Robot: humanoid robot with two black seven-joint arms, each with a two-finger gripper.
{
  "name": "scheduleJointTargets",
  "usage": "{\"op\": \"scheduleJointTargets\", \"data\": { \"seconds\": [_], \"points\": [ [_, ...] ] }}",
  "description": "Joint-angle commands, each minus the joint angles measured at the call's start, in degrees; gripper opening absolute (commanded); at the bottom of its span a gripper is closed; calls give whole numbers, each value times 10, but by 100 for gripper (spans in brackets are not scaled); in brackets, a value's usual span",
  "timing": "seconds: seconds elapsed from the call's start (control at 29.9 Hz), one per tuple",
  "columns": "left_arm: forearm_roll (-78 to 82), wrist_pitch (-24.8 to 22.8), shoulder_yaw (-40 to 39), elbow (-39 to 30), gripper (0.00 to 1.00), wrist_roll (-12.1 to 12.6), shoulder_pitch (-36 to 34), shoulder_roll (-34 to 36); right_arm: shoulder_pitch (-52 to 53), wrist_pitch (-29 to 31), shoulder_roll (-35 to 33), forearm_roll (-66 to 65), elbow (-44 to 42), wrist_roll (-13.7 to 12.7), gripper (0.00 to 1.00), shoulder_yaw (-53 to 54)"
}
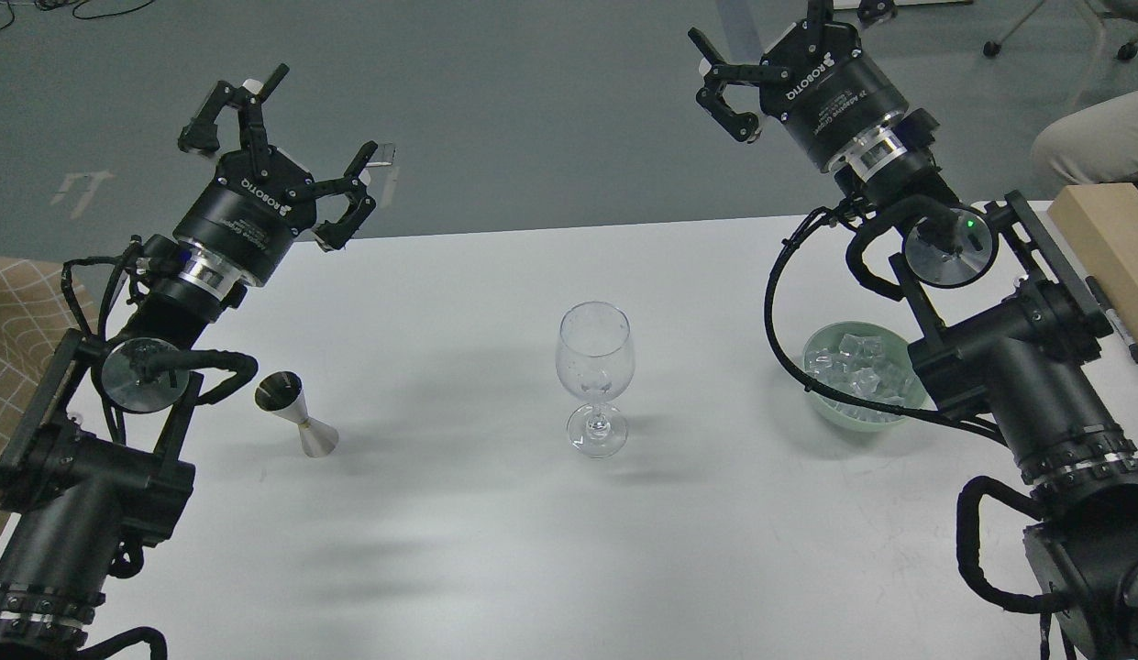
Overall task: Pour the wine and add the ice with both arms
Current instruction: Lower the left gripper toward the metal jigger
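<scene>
An empty clear wine glass (595, 367) stands upright at the middle of the white table (495, 550). A steel hourglass-shaped jigger (294, 414) stands to its left. A pale green bowl (820, 404) at the right holds several clear ice cubes (853, 367). My left gripper (280, 137) is open and empty, raised above the table's far left edge, well behind the jigger. My right gripper (761, 55) is open and empty, raised beyond the far edge, behind the bowl. Its upper finger is partly cut off by the frame.
A light wooden box (1111, 247) with a dark pen beside it sits at the table's right edge. A seated person's leg (1091, 137) shows at the far right. A patterned cloth (18, 312) lies at the left edge. Grey floor lies behind the table.
</scene>
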Motion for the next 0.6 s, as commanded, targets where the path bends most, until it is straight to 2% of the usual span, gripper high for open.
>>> {"op": "scheduleJointTargets", "data": {
  "seconds": [0.0,0.13,0.3,0.57],
  "points": [
    [-1,0,-5,-2,98,5,5,1,0,0,1,0,0,0,100,0],
    [-38,0,-8,-24,98,6,17,9,0,0,1,0,0,0,100,0],
    [-89,31,-9,-59,98,6,42,26,-1,0,1,0,0,-1,100,0],
    [-90,154,-36,-163,98,9,105,37,-1,0,1,0,0,0,100,0]
  ]
}}
